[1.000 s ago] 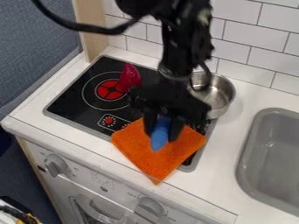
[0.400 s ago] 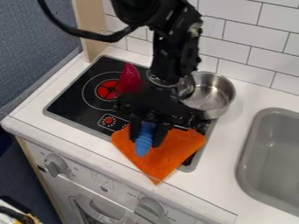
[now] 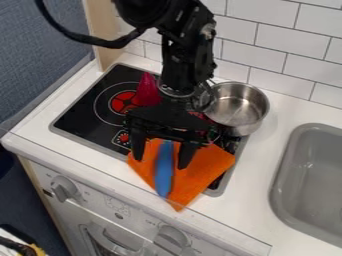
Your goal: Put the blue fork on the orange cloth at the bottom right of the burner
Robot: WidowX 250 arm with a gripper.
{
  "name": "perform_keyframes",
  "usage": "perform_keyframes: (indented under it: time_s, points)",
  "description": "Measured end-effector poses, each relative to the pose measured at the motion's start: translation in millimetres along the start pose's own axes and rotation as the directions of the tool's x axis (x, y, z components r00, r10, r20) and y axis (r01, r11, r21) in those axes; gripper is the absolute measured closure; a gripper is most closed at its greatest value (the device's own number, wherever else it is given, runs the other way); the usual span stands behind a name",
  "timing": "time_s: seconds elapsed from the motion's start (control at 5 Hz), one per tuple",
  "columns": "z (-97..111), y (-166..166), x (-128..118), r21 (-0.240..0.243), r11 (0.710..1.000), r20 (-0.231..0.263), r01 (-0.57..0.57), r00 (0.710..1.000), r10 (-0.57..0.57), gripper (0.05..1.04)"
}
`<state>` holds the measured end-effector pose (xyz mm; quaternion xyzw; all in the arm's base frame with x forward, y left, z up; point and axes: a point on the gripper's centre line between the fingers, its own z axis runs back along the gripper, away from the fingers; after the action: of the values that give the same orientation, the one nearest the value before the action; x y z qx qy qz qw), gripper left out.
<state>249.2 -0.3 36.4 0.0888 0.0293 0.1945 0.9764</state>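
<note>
Small printed markings, too small to read, dot the pale stove front [image 3: 87, 212] between two grey knobs, the nearer one [image 3: 172, 239] at lower centre and the other [image 3: 63, 189] toward the left. Behind the white front edge of the bench [image 3: 73, 159], an orange cloth [image 3: 200, 172] lies with one corner pointing to the viewer, covering the near right part of a black cooktop [image 3: 80, 117]. The blue fork [image 3: 163, 175] rests lengthwise on the cloth, left of its middle, a slim, smooth-looking bright shape with its near end toward the front corner; its far end is hidden beneath the tool [image 3: 161, 161], and its tines cannot be made out. The black tool hangs pointing down over the cloth, its two fingers spread wide to either side of the fork and gripping nothing. Above it, the black arm [image 3: 184, 55] drops almost straight from the top edge, a cable looping off to the left. Farther back, a dark pink pointed object [image 3: 148, 90] sits by a red burner ring [image 3: 124, 102], and a shiny metal pot [image 3: 237, 107] stands at right, before the white tiled wall [image 3: 287, 42].
</note>
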Motion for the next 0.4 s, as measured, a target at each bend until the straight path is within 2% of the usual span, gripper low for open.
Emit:
perform_keyframes:
  time_s: [0.2,0.4]
  points:
    - [9.5,4.8,-1.1,-0.011,1.000,0.055,-0.001,0.998,0.002,0.073]
    - [24.7,4.5,-1.6,-0.070,0.995,0.150,0.065,0.987,-0.054,0.079]
